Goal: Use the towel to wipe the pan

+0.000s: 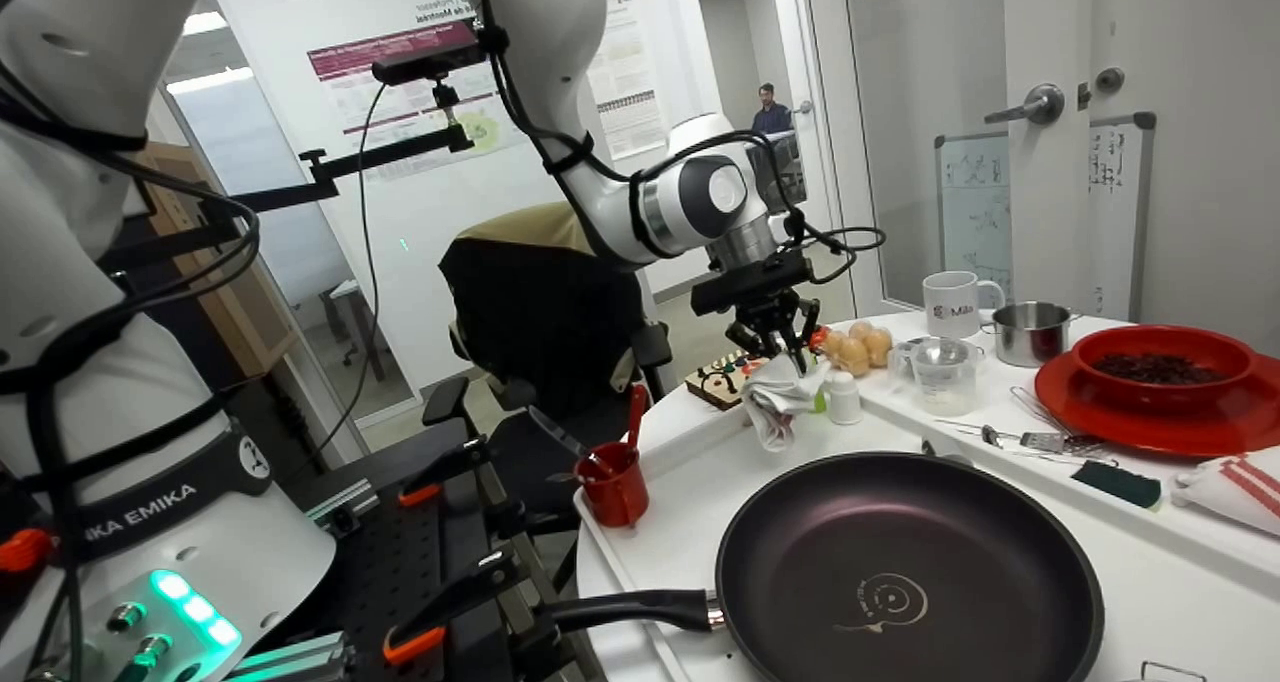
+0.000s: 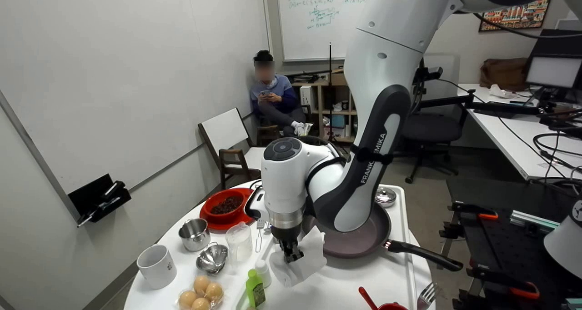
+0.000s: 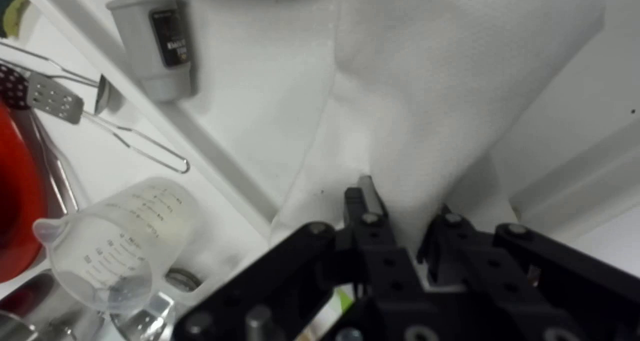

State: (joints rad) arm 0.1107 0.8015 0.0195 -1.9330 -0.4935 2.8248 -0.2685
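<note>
My black two-fingered gripper [image 2: 293, 256] is clamped on the small white towel of soft cloth [image 2: 311, 255], pinching a bunched fold while loose flaps droop on either side. The towel hangs near the large round black nonstick frying pan [image 1: 930, 547], outside its rim and away from its long black handle [image 1: 640, 610]; whether the lowest corner brushes the white rimmed tray [image 1: 690, 482] under the pan, I can't tell. I expect the towel to be light, limp and hard to damage, so this hold, apparently near its middle, should serve: the bunch makes a pad to press with, though the flaps may fold under. The pan looks smooth, so I'd wipe gently lest it slide.
</note>
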